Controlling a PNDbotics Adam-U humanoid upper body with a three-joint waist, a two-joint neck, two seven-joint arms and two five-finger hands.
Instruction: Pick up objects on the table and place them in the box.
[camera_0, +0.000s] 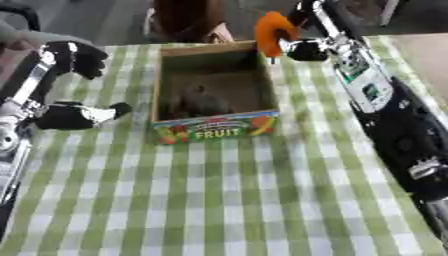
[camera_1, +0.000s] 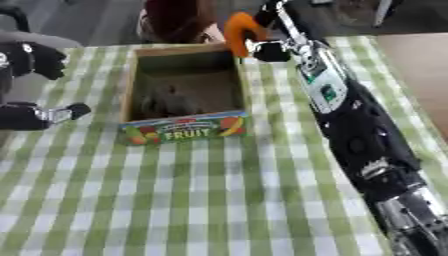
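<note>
A box (camera_0: 214, 125) sits on the surface (camera_0: 219, 200), toward its far side, with something indistinct lying inside. The right hand (camera_0: 302, 47) is at the box's far right corner, with a curved object (camera_0: 273, 31) in it. The left hand (camera_0: 83, 115) hovers left of the box.

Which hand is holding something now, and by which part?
The right hand holds a curved orange object by its upper right end, above the box's far corner. The left hand holds nothing.

An orange curved object (camera_0: 273, 31) was held above the far right corner of the box (camera_0: 215, 125) — open-topped, cardboard, labelled "FRUIT" in front — with dim, unclear shapes inside.
</note>
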